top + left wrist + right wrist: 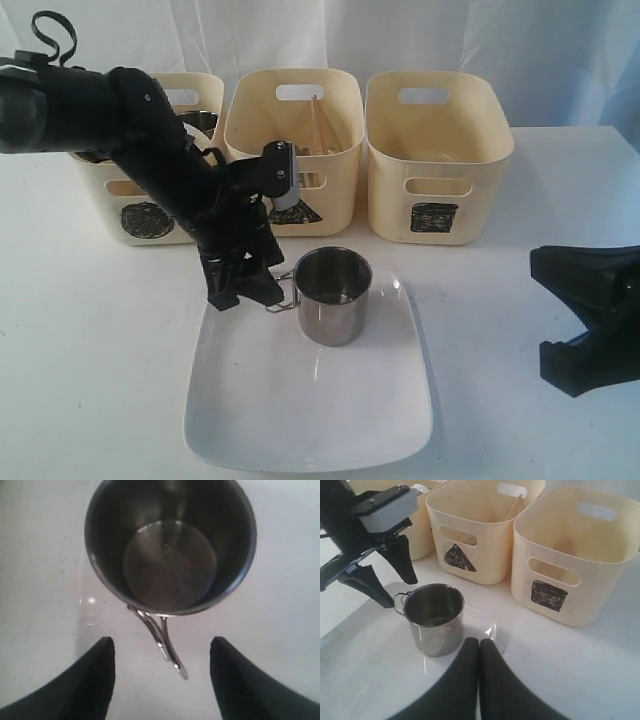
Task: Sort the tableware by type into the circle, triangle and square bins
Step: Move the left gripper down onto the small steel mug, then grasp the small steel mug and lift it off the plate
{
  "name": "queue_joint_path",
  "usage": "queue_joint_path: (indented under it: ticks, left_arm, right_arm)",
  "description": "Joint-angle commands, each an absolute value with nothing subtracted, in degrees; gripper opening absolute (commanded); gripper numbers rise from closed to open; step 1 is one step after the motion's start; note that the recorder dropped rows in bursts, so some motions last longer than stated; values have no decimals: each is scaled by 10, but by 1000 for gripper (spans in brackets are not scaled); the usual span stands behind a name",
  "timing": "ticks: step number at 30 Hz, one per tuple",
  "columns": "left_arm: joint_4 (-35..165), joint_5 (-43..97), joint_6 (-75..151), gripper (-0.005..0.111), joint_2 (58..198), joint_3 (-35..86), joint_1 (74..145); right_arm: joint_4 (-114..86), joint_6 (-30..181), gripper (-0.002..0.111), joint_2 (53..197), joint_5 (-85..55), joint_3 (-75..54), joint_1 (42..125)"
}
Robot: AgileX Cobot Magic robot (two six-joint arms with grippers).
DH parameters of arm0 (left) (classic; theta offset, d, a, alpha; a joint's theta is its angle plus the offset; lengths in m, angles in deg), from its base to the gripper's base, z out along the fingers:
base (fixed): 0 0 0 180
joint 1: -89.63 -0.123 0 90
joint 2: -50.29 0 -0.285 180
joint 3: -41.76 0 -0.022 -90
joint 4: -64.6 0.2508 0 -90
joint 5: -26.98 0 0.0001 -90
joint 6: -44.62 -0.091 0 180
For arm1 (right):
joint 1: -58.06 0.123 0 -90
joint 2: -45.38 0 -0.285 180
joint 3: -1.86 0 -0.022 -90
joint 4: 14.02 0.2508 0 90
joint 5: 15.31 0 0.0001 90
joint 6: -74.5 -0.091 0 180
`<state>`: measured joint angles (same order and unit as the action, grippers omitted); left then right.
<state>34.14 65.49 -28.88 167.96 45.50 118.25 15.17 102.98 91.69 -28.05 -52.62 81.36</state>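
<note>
Under the large white square plate and reaching past it on every side lies the white table. Behind the plate's far edge three cream bins stand in a row, close beside one another. The circle bin sits behind the plate's far left corner, the triangle bin behind the middle of that edge, and the square bin behind the far right corner. Each bears its black mark on the wall that faces the plate.

The plate itself lies flat with its near part bare.

Coming in from beyond the plate's left side, the black left arm crosses in front of the circle bin and slopes down to the plate's far left corner. There the left gripper hangs low over the plate with its fingers spread wide and empty.

Well off the plate's right side sits the right gripper, its two fingers pressed together with nothing between them.

On the plate's far half stands the steel mug, upright and empty, its mouth up. A steel rim shows inside the circle bin, though what it belongs to cannot be told.

Wooden chopsticks lean upright inside the triangle bin, behind the plate.

The mug's thin wire handle points toward the plate's left edge and lies between the open fingers, touching neither.
</note>
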Motion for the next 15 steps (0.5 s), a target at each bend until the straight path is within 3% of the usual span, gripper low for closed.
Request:
queue_joint_path:
  ticks: [1, 5, 7, 10, 15]
  left_arm:
    - [316, 646, -315, 61, 1695, 452, 1185]
    - [301, 646, -343, 52, 1718, 452, 1185]
    - [295, 648, -352, 35, 1721, 452, 1185]
    - [295, 677, -352, 0, 1721, 453, 1185]
    - [295, 720, -352, 0, 1702, 453, 1185]
  right_arm:
    - [145, 1028, 0, 915, -270, -529, 814]
    - [145, 1028, 0, 915, -268, -529, 814]
    - [144, 1028, 0, 915, -268, -529, 814]
    - [144, 1028, 0, 915, -264, -529, 814]
    - [144, 1028, 0, 915, -263, -529, 814]
